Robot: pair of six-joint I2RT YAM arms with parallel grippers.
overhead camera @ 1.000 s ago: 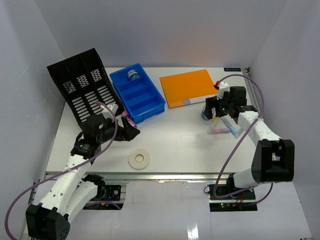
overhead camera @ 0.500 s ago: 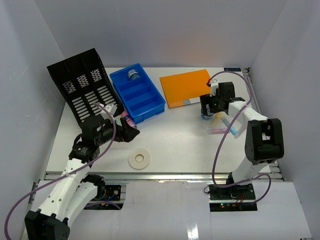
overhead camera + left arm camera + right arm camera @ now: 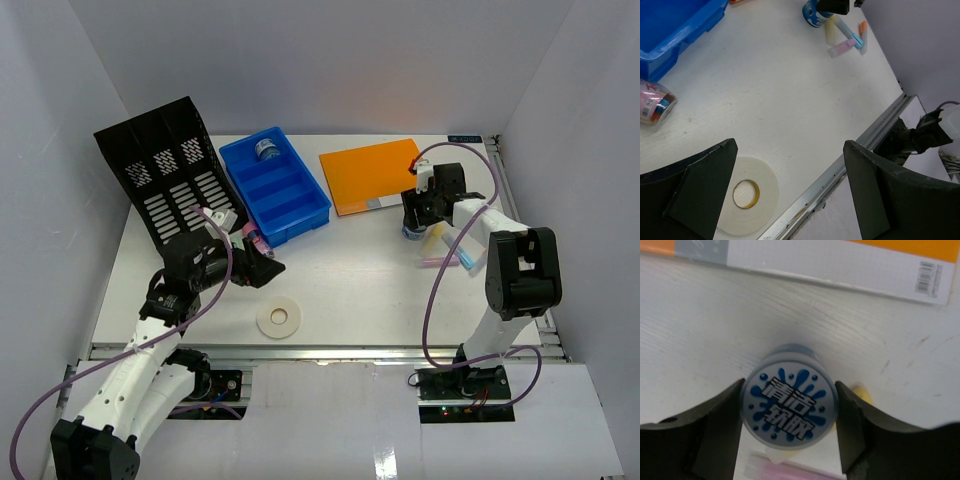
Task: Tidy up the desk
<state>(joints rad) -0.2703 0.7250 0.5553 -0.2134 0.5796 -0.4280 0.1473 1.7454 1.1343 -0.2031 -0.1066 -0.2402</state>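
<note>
On the white desk a small jar with a blue splash-print lid stands upright just in front of the orange notebook. My right gripper comes down over that jar, both fingers pressed against its sides. My left gripper hovers open and empty near the front left. A white tape roll lies on the desk below it, beside its left finger. A small colourful jar lies on its side next to the blue tray.
Pink, yellow and blue highlighters lie just in front of the right gripper. One more jar sits in the tray's far compartment. A black slotted file rack leans at the back left. The metal rail edges the desk's front.
The right gripper has moved left and down over the blue-lidded jar and closed onto its sides. The left arm has barely shifted.
</note>
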